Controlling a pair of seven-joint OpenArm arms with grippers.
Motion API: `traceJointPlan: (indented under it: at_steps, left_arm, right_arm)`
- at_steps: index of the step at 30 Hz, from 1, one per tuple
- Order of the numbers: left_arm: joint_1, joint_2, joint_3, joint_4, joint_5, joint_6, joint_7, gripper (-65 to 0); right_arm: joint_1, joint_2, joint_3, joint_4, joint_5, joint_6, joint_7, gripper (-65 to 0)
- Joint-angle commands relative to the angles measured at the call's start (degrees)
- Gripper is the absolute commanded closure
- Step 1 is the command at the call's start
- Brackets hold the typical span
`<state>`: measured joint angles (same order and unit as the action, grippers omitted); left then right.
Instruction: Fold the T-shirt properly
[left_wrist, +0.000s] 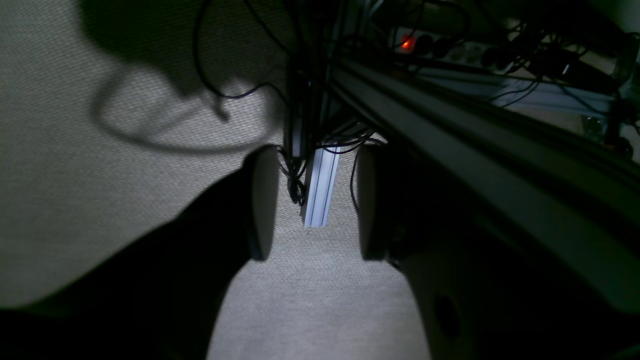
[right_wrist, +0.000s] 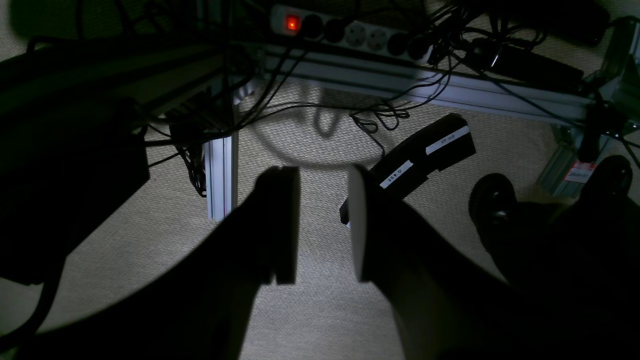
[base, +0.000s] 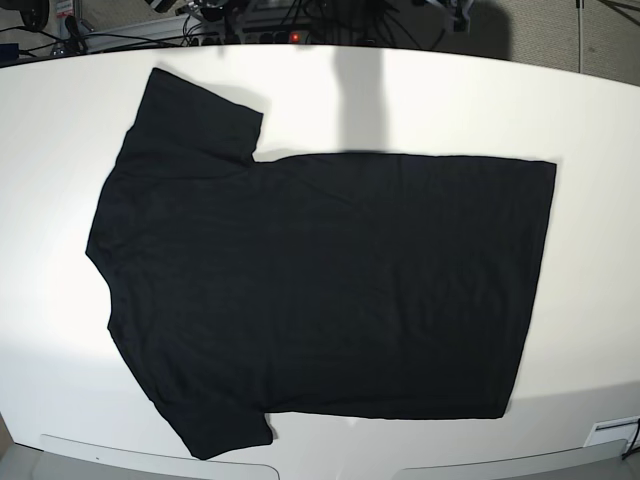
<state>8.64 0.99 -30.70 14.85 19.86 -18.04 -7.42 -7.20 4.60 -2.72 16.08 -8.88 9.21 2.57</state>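
Observation:
The black T-shirt lies spread flat on the white table in the base view, plain side up, collar and sleeves to the left, hem to the right. No print shows. Both grippers are partly in the base view, at the top edge. My left gripper is open and empty, hanging over grey carpet beside the table frame. My right gripper is open and empty, also over the carpet. The T-shirt does not show in either wrist view.
Under the table are aluminium frame rails, a frame leg, tangled cables, a power strip with a red light and a black labelled box. Dark shoes stand at the right.

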Motion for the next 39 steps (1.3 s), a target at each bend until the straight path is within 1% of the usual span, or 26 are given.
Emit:
traceJointPlan:
  at_steps: [1, 7, 22, 26, 30, 32, 33, 36, 39]
  left_arm:
    - [0.2, 0.1, 0.1, 0.1, 0.0, -0.4, -0.6, -24.4]
    - [0.3, 0.1, 0.1, 0.1, 0.0, -0.4, -1.4, -24.4]
    - [0.4, 0.1, 0.1, 0.2, 0.0, -0.4, -1.5, -24.4]
    - [1.3, 0.1, 0.1, 0.3, 0.0, -0.4, -2.8, -24.4]
    - [2.6, 0.1, 0.1, 1.4, 0.0, -0.4, -3.4, -18.8]
    - [3.6, 0.1, 0.1, 2.6, 0.0, -2.0, -3.2, -18.6]
    - [4.1, 0.1, 0.1, 3.5, 0.0, -3.7, -3.1, -18.6]
    - [6.2, 0.1, 0.1, 6.8, -0.4, -10.6, -2.0, -18.7]
    - [9.1, 0.1, 0.1, 11.4, -3.8, -14.6, 2.0, -18.9]
  right_arm:
    - [-0.3, 0.2, 0.0, 0.3, 0.1, 0.0, 0.2, -17.6]
    - [-0.3, 0.2, 0.0, 0.3, 0.1, 0.0, 0.2, -17.6]
    - [-0.4, 0.2, 0.0, 0.3, 0.1, 0.0, 0.0, -17.6]
    - [-0.9, 0.2, 0.0, 0.7, -0.2, 0.0, 0.6, -17.6]
    - [-3.3, 0.5, 0.0, 3.9, -0.1, 0.0, 1.4, -17.6]
    - [-5.4, 0.8, 0.0, 7.0, -0.1, 0.1, 1.4, -17.6]
    - [-6.6, 1.0, 0.0, 8.7, -0.1, 0.5, 1.4, -17.6]
    - [-11.1, 1.4, 0.0, 14.9, -0.1, 1.4, 1.2, -17.6]
    - [-16.2, 2.3, 0.0, 21.7, 0.1, 1.8, 0.6, -17.6]
